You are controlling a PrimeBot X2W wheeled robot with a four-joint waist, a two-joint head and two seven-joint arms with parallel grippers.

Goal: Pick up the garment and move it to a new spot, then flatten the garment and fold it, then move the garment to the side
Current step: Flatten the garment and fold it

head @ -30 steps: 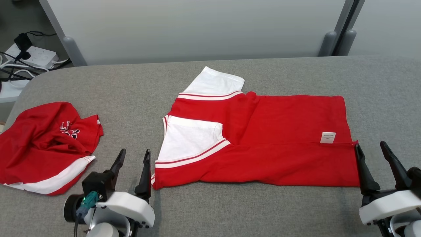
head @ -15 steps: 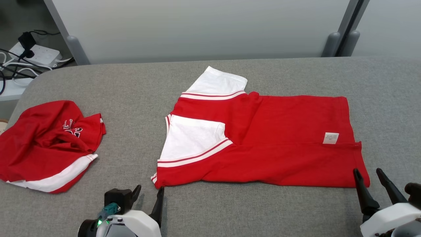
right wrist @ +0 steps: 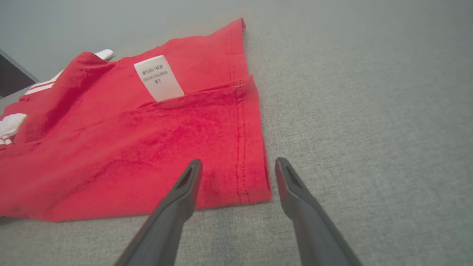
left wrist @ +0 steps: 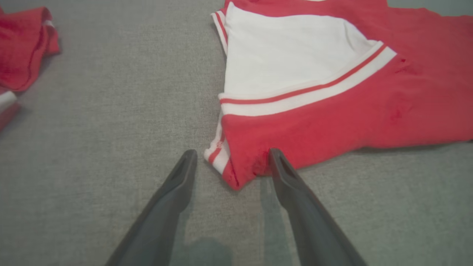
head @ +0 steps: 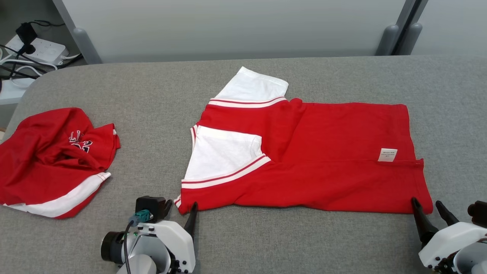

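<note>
- The garment (head: 304, 160), a red shirt with white sleeves, lies spread across the middle of the grey counter (head: 152, 95). It is our landmark for everything else.
- It looks partly folded. One white sleeve (head: 222, 158) is turned in over the red body, and the near long edge is doubled up, with a care label (head: 387, 155) showing near the hem end.
- The left end effector (head: 180, 208) sits at the garment's near corner on the sleeve end, released, with its fingers apart. In its wrist view the corner lies between the two fingers, and one finger is touching the red edge.
- The right end effector (head: 427, 203) sits at the garment's near corner on the hem end, also released and grasping nothing. One finger is over the stitched hem and the other is over bare counter just beside it.
- We judge that the two are placed this way so each can pinch a near corner. Both would then lift together, keeping the long edge straight for the next fold away from the robot.
- The corners lie flat on the counter, so each lower finger will probably need to slide under a thin edge. A missed layer would let the fold skew.
- A second red garment (head: 53, 160) lies crumpled well apart from the landmark, beyond its sleeve end.
- Both garments rest directly on the counter, and neither is in any bin or basket.
</note>
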